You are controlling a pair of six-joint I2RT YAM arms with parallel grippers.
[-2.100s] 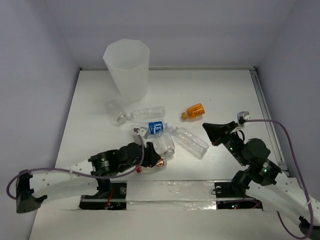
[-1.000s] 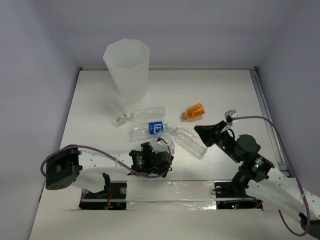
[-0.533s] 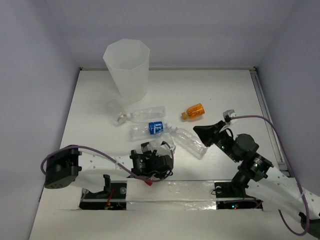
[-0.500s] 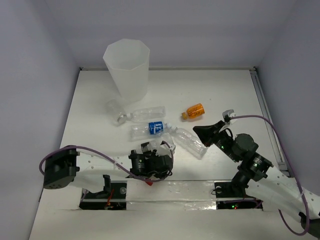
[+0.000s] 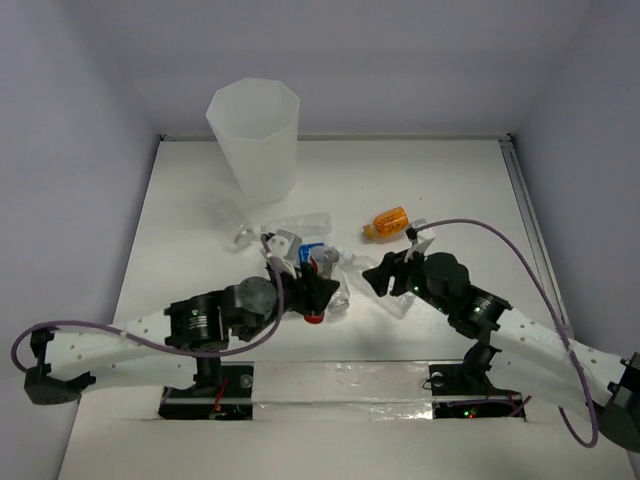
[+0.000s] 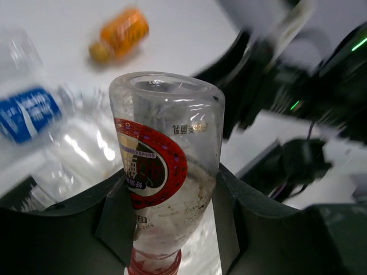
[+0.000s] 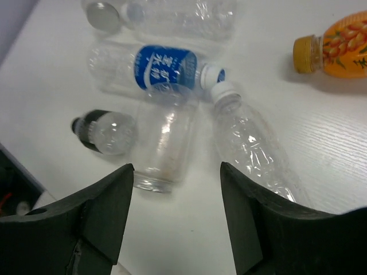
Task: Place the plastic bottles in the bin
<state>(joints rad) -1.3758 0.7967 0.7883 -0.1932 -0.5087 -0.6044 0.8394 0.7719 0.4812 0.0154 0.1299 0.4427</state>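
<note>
**While the left arm carries one bottle, the right closes in on another**

Where the left arm crouched low by its base half a second ago, it now reaches forward over the cluster of bottles. The left gripper is clamped on the red-capped bottle, cap pointing down, and the bottle appears to be lifted off the table.

The right arm has swung in from the right. The right gripper is spread wide and grips nothing (it hovers just above a clear white-capped bottle).

The bin stands upright at the far left of the table, well apart from the held bottle. Still lying on the table are the blue-labelled bottle, the small orange bottle, the black-capped bottle and further clear ones near the bin's foot.

The pickup looks done, so the left arm's next job is the carry to the bin. The two grippers are near each other, so crowding is a risk.
</note>
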